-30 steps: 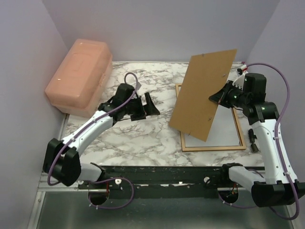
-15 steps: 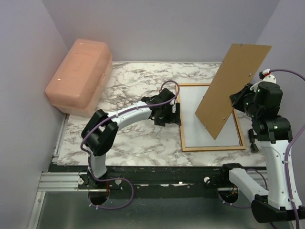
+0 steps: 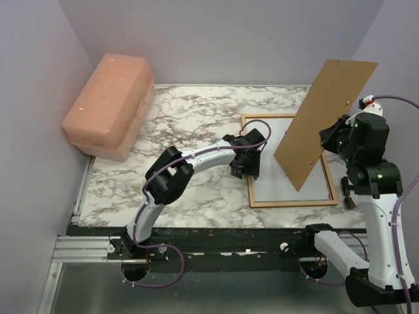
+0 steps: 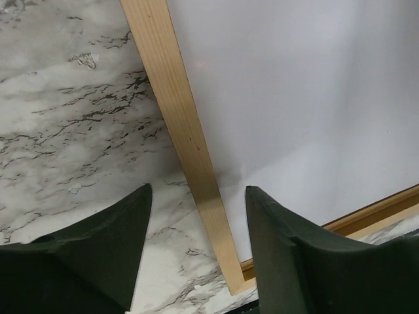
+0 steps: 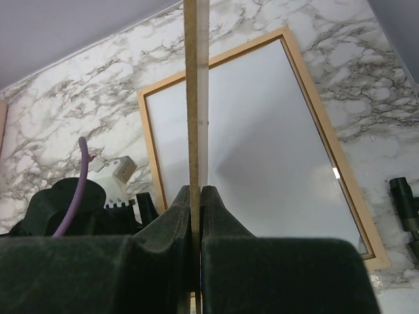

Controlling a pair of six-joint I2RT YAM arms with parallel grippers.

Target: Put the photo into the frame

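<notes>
- The frame (image 3: 294, 203) is lying flat on the right half of the marble counter (image 3: 190, 111), with its long rails running from near to far.
- A plain pale panel (image 3: 288, 186) is filling the frame's opening. The photo's printed face is not showing in any view, and I cannot tell whether this panel is the print lying face down.
- The left gripper (image 3: 251, 171) is reaching across from the left and hovering at the near end of the frame's left rail.
- In the left wrist view its fingers (image 4: 98, 248) are standing spread, straddling that rail. One is over bare marble and the other over the pale panel, and a strip of open space is showing on each side of the wood.
- The right gripper (image 3: 330, 135) is pinching the brown backing board (image 3: 325, 118) at its right-hand edge, the fingers pressed together on its two faces.
- The board is standing steeply tilted, with its top edge rising in front of the back wall and its lowest corner hanging over the panel. I cannot tell whether that corner is touching.
- In the right wrist view the board is showing edge-on, so most of the panel and both long rails are lying uncovered.
- A pink plastic box (image 3: 111, 104) is sitting in the far left corner, well apart from the frame, and bare marble is lying open between them.
- A small dark cylindrical object (image 5: 407, 203) is lying just outside the frame's right rail, leaving little room on that side.
</notes>
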